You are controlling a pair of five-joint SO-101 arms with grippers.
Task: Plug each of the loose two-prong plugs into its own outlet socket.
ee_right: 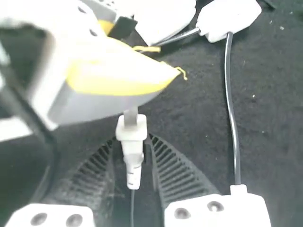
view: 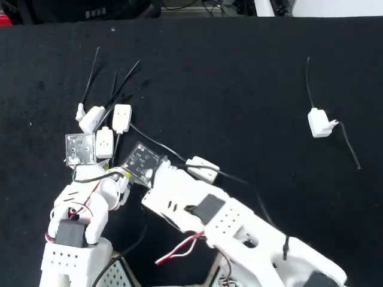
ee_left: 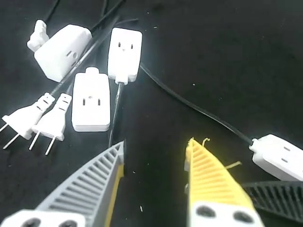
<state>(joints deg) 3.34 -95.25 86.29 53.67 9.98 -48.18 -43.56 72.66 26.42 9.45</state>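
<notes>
Here, plug inside right gripper, socket nearby

Matt black cloth worktop, glossy smooth white plastic socket ahead of left tool, metal-pronged plug, ribbed plastic fingers

Both arms are white plastic shells dotted with small round holes, with black servo blocks set in; the left arm carries red and black wires, the right arm a red-and-white pair. The left pincer has a grey ribbed finger and a yellow finger. The right pincer has black ribbed fingers on white screw-holed bases.
</notes>
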